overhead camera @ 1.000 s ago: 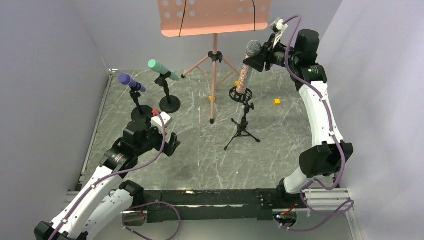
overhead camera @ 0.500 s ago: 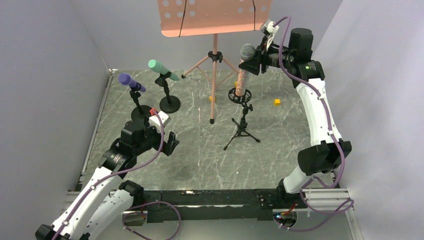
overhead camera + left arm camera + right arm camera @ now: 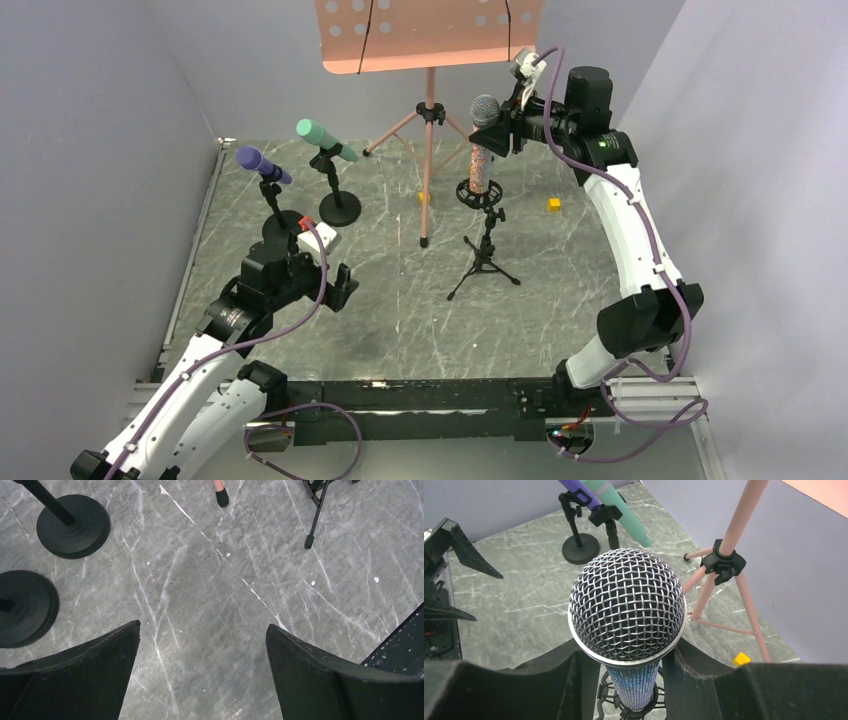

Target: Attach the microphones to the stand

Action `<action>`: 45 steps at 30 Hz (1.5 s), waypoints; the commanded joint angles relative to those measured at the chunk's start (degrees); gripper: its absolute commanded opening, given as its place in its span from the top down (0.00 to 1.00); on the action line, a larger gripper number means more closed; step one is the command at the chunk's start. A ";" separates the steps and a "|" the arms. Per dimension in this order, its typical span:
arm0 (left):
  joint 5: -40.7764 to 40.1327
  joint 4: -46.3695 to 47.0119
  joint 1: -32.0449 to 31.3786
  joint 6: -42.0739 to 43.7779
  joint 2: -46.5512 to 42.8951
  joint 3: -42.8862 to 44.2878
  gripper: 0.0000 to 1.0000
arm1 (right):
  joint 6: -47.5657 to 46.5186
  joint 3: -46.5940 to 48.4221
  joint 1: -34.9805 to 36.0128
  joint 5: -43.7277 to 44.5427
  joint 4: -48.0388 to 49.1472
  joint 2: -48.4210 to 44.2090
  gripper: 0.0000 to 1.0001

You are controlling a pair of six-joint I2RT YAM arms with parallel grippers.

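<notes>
Left of the pink music stand (image 3: pixel 430 100), the purple microphone (image 3: pixel 262 164) and mint-green microphone (image 3: pixel 325 139) sit clipped in stands; right of it, the right claw (image 3: pixel 500 130) grasps the glittery microphone (image 3: pixel 481 150), tail in the tripod ring mount (image 3: pixel 479 192); the left claw (image 3: pixel 202 630) gapes, released.

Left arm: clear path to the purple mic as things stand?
Probably yes. The left end effector is open and empty, just in front of the purple microphone on its stand, nothing between them. The mint-green microphone stands close beside it, so approach from that side looks tight.
</notes>
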 commanded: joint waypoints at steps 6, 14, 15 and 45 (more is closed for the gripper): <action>1.24 1.33 0.40 -0.22 -0.61 1.82 0.01 | 2.91 -6.41 0.82 4.94 -6.86 0.57 0.95; 1.29 1.43 0.43 -0.30 -0.73 1.75 0.01 | 11.87 -12.71 0.79 15.83 -2.00 -1.30 0.99; 1.32 1.49 0.45 -0.33 -0.77 1.75 0.01 | 13.63 -13.31 0.78 16.14 -1.57 -1.33 0.99; 1.68 1.51 0.69 -0.31 -0.09 1.75 0.01 | 14.01 -18.47 1.05 17.03 -5.62 3.16 0.99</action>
